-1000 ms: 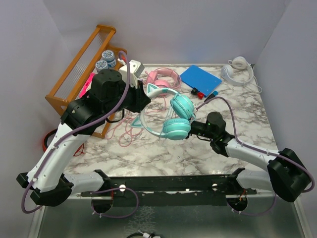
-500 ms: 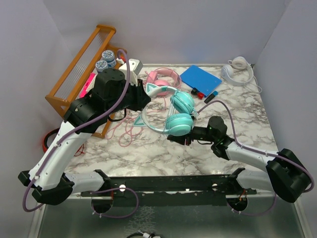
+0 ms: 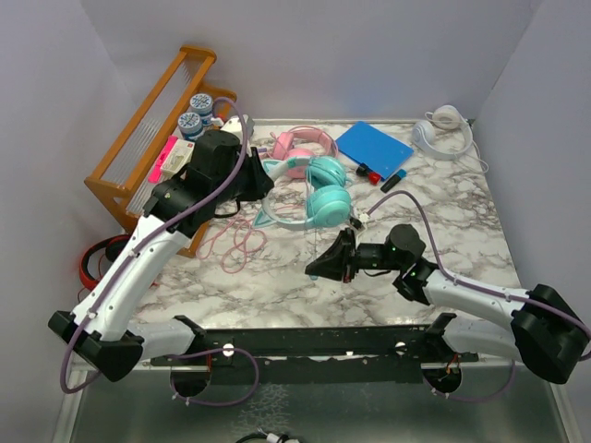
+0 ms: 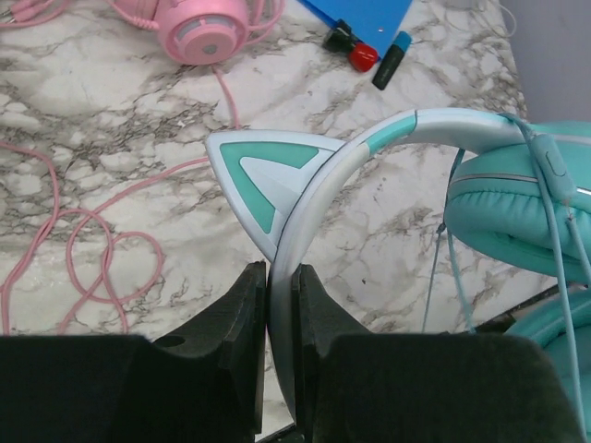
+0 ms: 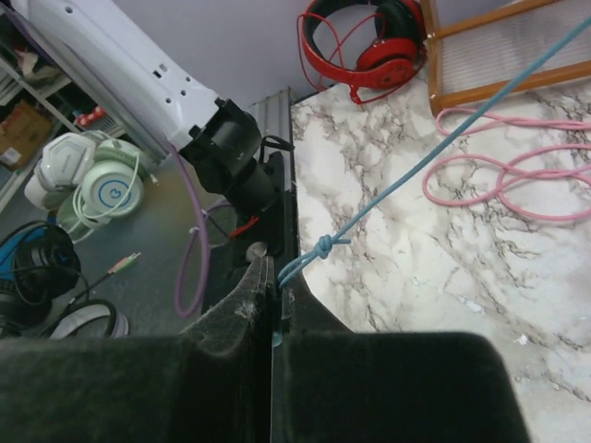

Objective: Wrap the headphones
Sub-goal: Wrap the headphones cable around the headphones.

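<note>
We count four pairs of headphones on or by the marble-patterned surface [image 3: 277,286]. The teal headphones [image 3: 328,203] are near its middle, the pink headphones [image 3: 300,143] just behind them, the white headphones [image 3: 441,129] at the far right corner, and a red-and-black pair [image 5: 369,41] off the left edge.

The left end effector [image 4: 280,272] is nearly closed, its two dark foam-textured fingers [image 4: 242,314] pinching the smooth silver-and-teal headband just below one triangular cat ear [image 4: 263,175]. The padded, glossy cups do not touch the surface.

The right end effector [image 5: 274,272] is clamped fully onto the thin teal cord [image 5: 397,185], just below a small knot [image 5: 325,245]. The cord runs taut from there up toward the cups.

A pink cable [image 3: 240,242] lies in loose loops on the left part of the surface. A slatted wooden rack [image 3: 138,138] stands along the left side, with two round tins [image 3: 199,111] at its far end; their printed lids are too small for us to read. One flat blue pad [image 3: 374,145] lies at the back, and near it one blue-and-black marker [image 4: 392,60].
</note>
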Robot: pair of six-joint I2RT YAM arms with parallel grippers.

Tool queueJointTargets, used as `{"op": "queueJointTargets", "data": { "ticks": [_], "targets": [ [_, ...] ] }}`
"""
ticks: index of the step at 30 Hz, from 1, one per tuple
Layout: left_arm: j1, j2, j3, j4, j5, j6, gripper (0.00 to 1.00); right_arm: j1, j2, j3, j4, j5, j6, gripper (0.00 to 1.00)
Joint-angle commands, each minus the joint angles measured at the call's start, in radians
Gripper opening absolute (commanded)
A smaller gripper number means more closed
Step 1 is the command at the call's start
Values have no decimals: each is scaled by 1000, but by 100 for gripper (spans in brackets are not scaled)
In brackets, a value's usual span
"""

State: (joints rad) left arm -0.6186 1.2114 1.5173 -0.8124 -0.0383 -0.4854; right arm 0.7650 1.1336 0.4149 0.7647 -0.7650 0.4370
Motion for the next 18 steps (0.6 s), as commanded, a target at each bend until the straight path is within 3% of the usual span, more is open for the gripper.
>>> {"op": "queueJointTargets", "data": {
  "ticks": [1, 6, 18],
  "targets": [
    [113, -18, -90, 196, 108, -96, 0, 42, -29, 36, -28, 26, 40, 1],
    [176, 12, -151, 234, 77, -153, 0, 79, -66, 34, -64, 66, 48, 1],
    [180, -46, -344, 362, -71, -242, 0, 86, -26, 145, -168, 165, 104, 2]
  ]
}}
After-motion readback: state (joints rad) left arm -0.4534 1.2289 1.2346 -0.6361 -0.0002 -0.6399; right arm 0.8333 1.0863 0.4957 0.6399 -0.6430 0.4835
